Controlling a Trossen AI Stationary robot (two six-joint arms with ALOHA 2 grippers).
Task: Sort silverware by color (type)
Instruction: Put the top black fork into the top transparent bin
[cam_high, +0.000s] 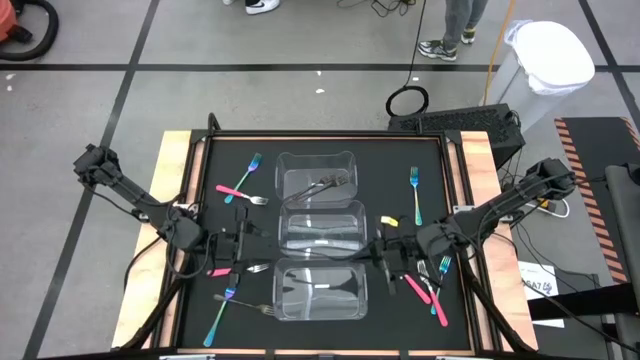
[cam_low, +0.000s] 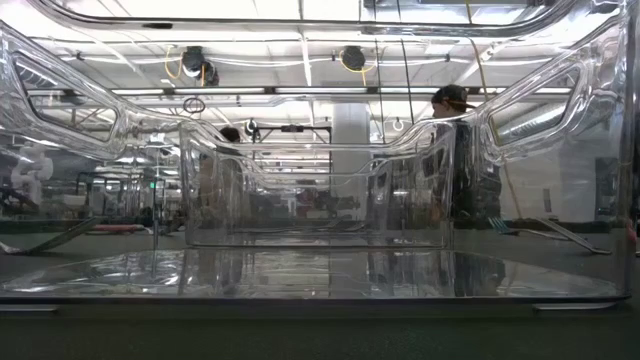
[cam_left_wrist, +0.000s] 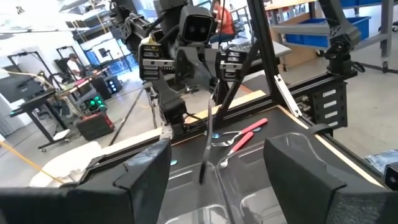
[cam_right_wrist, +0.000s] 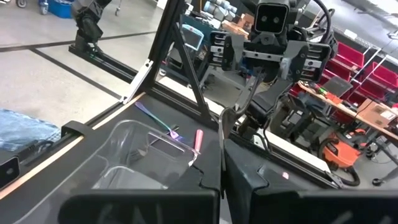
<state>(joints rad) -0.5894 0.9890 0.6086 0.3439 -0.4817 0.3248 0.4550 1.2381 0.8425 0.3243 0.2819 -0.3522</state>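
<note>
Clear plastic containers (cam_high: 318, 232) line the counter's (cam_high: 455, 170) middle. Between them, the right gripper (cam_high: 385, 252), pressed together, pinches a stiff, light silver fork (cam_left_wrist: 207, 146) by its handle; the left gripper (cam_high: 243, 243) stands spread.

Pink, teal and grey forks (cam_high: 240, 189) scattered flat around containers, one grey inside

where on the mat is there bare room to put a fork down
Bare mat lies between the top container and the blue fork, and along the mat's far edge. Crowded: the left gripper among forks at lower left; the right gripper by the pink forks.
</note>
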